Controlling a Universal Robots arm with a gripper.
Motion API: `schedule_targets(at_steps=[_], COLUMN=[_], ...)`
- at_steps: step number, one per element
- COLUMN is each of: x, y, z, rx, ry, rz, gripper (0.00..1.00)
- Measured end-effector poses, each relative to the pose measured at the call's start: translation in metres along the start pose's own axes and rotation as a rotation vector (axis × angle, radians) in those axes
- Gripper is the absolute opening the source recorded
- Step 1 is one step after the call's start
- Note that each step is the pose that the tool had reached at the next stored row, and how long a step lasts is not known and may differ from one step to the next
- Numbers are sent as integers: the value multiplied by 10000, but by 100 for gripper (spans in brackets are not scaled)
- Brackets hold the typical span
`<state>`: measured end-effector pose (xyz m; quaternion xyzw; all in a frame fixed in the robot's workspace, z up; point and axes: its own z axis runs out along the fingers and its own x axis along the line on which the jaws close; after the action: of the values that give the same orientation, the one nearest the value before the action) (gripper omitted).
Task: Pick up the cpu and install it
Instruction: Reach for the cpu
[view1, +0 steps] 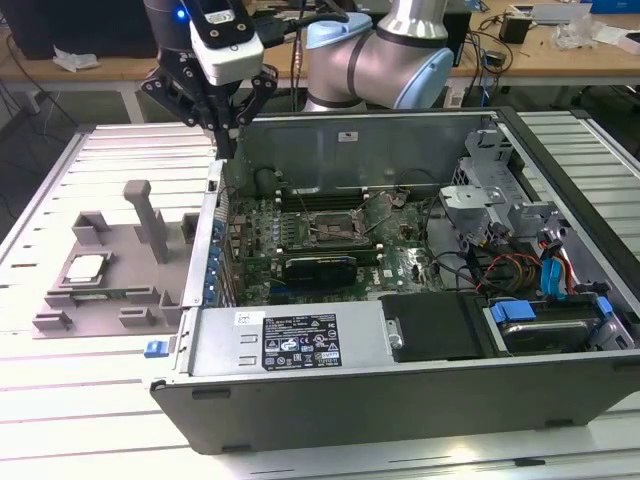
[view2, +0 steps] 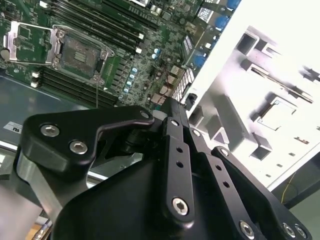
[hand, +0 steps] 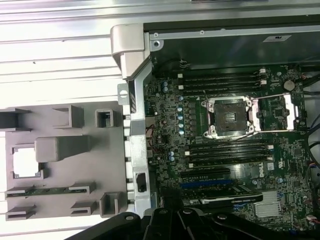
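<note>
While the gripper (view1: 226, 135) hangs above the far corner of the case (view1: 400, 380) on the exterior view's left, its 2 fingers (view2: 176, 165) seem to be pressed together at the tips, with nothing between them. It touches neither the case nor any part. The arm (view1: 380, 60) reaches in from behind the case's back wall.

Just below the gripper lies the edge of the motherboard (view1: 300, 250), flat inside the open case. Near the board's middle sits the socket (view1: 335, 228). In the first wrist view its metal frame is swung open to 1 side, leaving the dark square of contacts bare.

Beside the case, on the exterior view's left, a grey tray (view1: 110, 300) rests on the slatted table (view1: 60, 400), with upright blocks and several pockets. The cpu (view1: 85, 268) lies flat in 1 square pocket of that tray, shiny top up, near the tray's outer side. It is well apart from the gripper and from the socket.
</note>
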<state>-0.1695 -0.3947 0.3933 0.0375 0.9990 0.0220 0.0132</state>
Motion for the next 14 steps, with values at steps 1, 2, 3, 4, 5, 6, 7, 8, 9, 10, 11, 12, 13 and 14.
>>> schedule_targets(at_steps=[1,2,3,4,5,6,7,8,9,10,11,12,13,14], x=[12,27,38,50,66,79,97,111,128,145,166,183,196,217], y=[0,0,-1,-1,-2,-3,-4,-5,-5,-6,-8,-9,-10,-11], z=[0,0,-1,-1,-2,-2,-3,-3,-3,-4,-4,-5,-5,-6], rx=[-1,-1,0,-1,0,0,-1,-1,-1,-1,-1,-2,-1,-2], ry=[-1,-2,-3,-5,-5,-6,-8,-10,-12,-13,-16,-17,-17,-19], rz=[0,1,2,1,1,1,0,-1,0,0,0,1,1,0], gripper=[11,11,11,11,11,11,11,11,11,11,11,11,11,11])
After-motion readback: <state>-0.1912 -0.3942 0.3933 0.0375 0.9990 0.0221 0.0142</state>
